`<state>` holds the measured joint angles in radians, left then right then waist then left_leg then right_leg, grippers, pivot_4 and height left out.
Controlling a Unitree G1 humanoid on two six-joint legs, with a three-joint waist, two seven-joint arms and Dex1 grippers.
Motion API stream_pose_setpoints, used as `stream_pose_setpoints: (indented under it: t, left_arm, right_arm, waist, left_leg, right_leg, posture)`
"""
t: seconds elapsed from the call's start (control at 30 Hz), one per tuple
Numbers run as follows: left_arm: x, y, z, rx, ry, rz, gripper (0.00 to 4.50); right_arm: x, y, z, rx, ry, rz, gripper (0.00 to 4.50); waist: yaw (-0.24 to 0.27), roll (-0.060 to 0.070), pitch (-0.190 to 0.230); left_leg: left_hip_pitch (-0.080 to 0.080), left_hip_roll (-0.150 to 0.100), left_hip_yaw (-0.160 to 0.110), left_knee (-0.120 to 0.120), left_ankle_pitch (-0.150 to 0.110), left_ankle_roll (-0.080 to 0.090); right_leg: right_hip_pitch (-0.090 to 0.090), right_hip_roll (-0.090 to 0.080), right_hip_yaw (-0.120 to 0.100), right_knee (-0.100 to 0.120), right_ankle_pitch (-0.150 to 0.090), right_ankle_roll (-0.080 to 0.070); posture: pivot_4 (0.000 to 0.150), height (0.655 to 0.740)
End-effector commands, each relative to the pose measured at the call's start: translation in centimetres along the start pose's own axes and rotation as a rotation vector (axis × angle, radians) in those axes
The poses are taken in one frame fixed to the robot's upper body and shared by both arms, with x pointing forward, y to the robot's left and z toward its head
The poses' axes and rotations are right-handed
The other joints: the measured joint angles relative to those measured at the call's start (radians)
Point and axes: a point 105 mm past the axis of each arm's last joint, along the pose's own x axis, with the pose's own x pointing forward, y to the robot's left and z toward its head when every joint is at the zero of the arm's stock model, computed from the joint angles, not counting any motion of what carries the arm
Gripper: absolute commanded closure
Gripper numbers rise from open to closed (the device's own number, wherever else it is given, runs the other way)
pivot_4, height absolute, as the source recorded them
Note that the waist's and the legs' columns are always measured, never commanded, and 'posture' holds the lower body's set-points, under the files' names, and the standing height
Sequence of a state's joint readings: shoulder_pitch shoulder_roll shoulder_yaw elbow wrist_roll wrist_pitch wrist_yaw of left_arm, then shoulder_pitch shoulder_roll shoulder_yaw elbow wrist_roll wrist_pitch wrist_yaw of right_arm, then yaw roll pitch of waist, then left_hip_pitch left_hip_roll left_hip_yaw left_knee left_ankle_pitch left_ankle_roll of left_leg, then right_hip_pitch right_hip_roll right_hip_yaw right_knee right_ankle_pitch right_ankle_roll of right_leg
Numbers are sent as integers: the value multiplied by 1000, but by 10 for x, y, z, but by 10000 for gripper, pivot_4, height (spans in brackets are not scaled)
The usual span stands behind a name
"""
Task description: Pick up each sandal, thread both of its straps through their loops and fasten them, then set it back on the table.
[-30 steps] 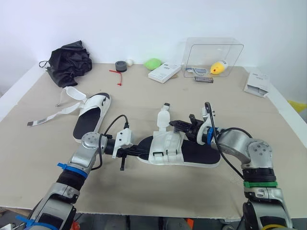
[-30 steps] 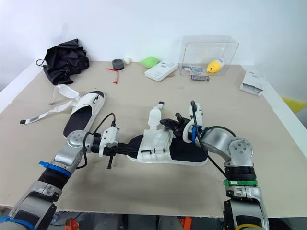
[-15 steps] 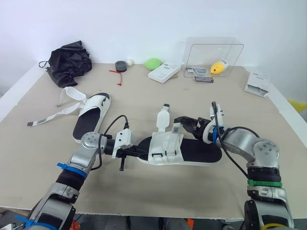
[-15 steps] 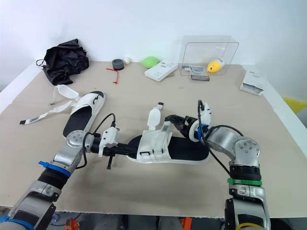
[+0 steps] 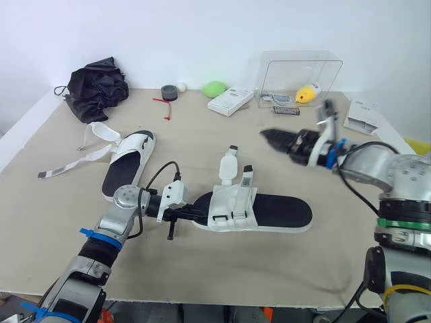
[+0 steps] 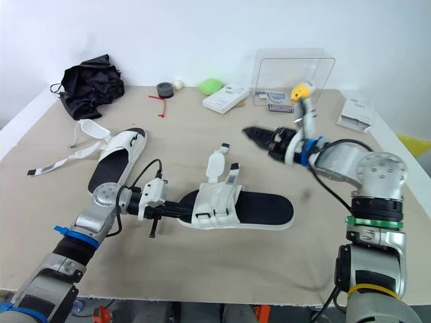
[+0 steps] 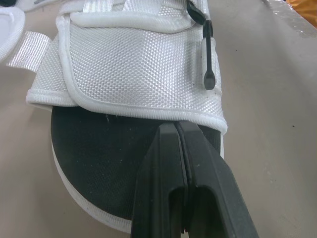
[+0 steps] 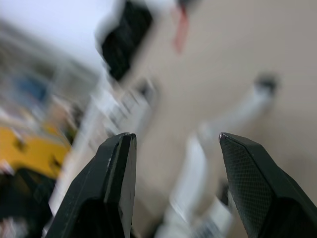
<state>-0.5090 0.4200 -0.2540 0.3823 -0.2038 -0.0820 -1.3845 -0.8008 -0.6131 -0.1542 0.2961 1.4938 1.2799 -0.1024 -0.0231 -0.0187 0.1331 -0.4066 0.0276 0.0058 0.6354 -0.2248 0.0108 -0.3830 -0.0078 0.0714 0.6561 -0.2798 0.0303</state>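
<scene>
Sandal (image 5: pixel 273 214) lies on the tabletop (image 5: pixel 202 138); left fingers (image 7: pixel 161 163) press together at its 9 o'clock end, and right fingers (image 8: pixel 111 188) hover spread at 2 o'clock.

The right gripper (image 5: pixel 268 134) has left the sandal (image 5: pixel 276 214). A second ago it sat low at the straps in the middle of the table. Half a second ago it was drawing back with the labelled strap (image 5: pixel 246 176) at its tips. It has since risen and swung toward the table's far right, well apart from the sandal, with its fingers (image 8: pixel 115 163) spread wide and nothing between them. The labelled strap, let go, now stands up on its own beside the other strap (image 5: pixel 229 165).
</scene>
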Motion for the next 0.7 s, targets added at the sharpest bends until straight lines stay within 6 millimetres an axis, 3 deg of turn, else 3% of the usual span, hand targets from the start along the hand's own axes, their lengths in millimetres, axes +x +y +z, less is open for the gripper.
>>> stream_pose_setpoints:
  t: [0.03,0.4,0.7]
  left_arm:
    - [4,-25,-42,-141,123,-70,45000]
    - [4,-27,-44,-144,123,-62,45000]
    - [2,-27,-43,-146,123,-50,45000]
  right_arm:
    - [12,6,1,-32,43,-1,16152]
    - [47,6,1,-77,142,-3,16152]
    - [78,2,16,-60,65,17,16152]
  waist:
    - [0,0,0]
    - [0,1,0]
    - [-1,1,0]
  left_leg:
    - [0,0,0,0,0,0]
    - [-1,-1,1,0,0,0]
    - [-1,-1,2,0,0,0]
  right_leg:
    - [0,0,0,0,0,0]
    - [-2,0,0,0,0,1]
    - [-2,1,0,0,0,1]
  posture:
    - [1500,7400]
    - [1500,7400]
    - [1500,7400]
